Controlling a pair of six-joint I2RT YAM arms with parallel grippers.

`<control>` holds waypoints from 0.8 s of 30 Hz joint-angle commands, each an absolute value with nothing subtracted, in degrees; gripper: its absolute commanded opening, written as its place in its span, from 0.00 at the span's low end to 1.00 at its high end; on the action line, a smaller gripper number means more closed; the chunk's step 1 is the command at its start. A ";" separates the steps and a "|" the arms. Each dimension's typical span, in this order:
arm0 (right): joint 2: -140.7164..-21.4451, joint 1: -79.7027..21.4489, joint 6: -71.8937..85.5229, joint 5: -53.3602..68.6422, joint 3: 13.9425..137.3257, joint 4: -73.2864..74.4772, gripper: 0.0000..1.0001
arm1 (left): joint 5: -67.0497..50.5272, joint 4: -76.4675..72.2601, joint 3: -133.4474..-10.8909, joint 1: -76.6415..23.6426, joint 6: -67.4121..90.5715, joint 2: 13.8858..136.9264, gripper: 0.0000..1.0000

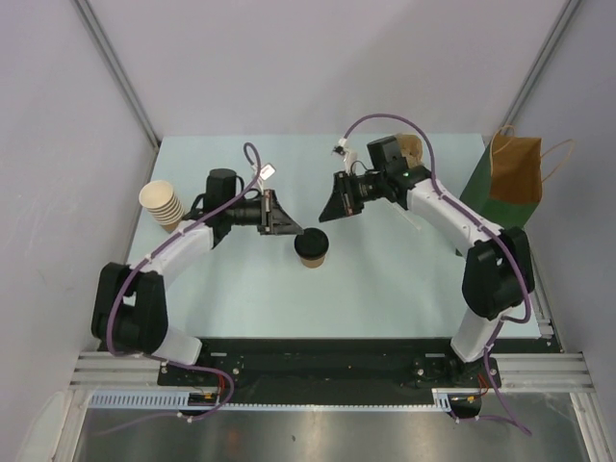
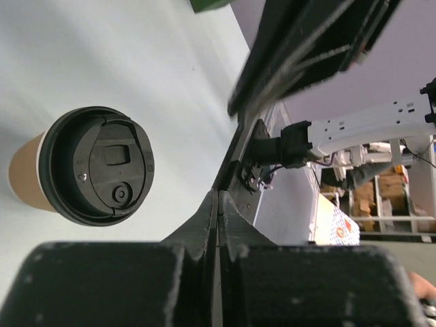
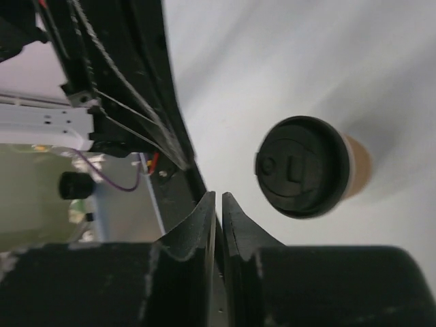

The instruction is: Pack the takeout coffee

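The takeout coffee [image 1: 312, 247], a short brown paper cup with a black lid, stands upright in the middle of the pale table [image 1: 404, 279]. My left gripper [image 1: 292, 225] hovers just to the cup's upper left, pointing right. In the left wrist view its fingers [image 2: 218, 194] are pressed together with nothing between them, and the cup [image 2: 95, 165] lies off to their left. My right gripper [image 1: 327, 214] hangs just above and right of the cup, pointing left. Its jaws [image 3: 219, 195] are nearly together with only a thin slit, holding nothing, and the cup [image 3: 303, 167] sits to their right.
A brown paper bag [image 1: 515, 168] with handles stands against the right wall, its outer side green. A stack of lidless pale cups [image 1: 162, 204] lies at the table's left edge. A brown cardboard cup [image 1: 412, 149] carrier shows behind the right wrist.
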State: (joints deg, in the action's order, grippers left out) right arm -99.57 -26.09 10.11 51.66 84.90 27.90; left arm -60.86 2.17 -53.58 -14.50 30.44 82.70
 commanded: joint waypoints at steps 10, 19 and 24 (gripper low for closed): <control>-110.47 -28.65 19.60 58.19 81.74 20.13 0.04 | -62.05 -0.97 -58.71 -18.45 29.18 95.00 0.00; -115.39 -28.13 20.74 56.95 79.81 19.07 0.02 | -58.19 3.33 -59.76 -18.46 26.29 104.84 0.00; -117.51 -27.86 20.65 56.17 78.93 19.07 0.00 | -57.04 3.52 -58.45 -18.02 26.81 107.75 0.00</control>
